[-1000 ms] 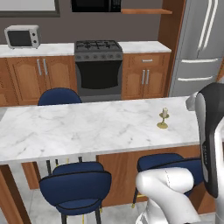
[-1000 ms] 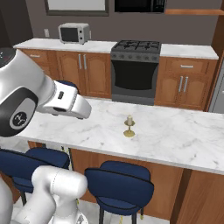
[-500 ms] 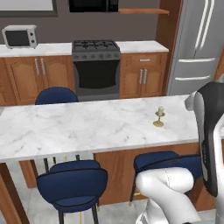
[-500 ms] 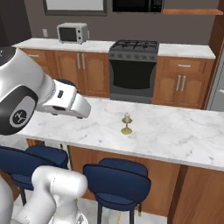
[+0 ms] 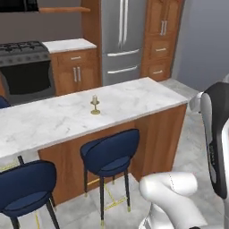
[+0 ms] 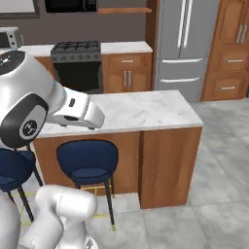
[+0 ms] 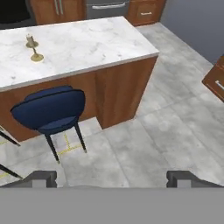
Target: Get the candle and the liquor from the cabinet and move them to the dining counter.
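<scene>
The candle (image 5: 95, 105) is a small cream pillar on an olive-gold base. It stands upright on the dining counter (image 5: 134, 96), a white veined marble top on a brown wooden base. In the hand view the candle (image 7: 33, 48) is at the far left of the counter (image 7: 96, 41). My gripper (image 7: 113, 179) hangs over the grey floor, well short of the counter's corner. Its fingertips (image 7: 42, 178) stand wide apart and it is open with nothing between them. The liquor is out of view. I cannot tell whether the wooden doors (image 5: 163, 20) with long bar handles, right of the fridge, are the cabinet.
Navy stools (image 5: 110, 152) (image 7: 50, 109) stand along the counter's near side. A steel fridge (image 5: 120, 38) and a black stove (image 5: 24, 67) line the back wall. Open tiled floor (image 7: 166, 113) lies right of the counter's end. A brown drawer front (image 7: 216, 78) juts in at the hand view's right edge.
Both base views have swung right, so the camera moved: the fridge and the counter's end now show. The candle still stands on the counter and the gripper stays open.
</scene>
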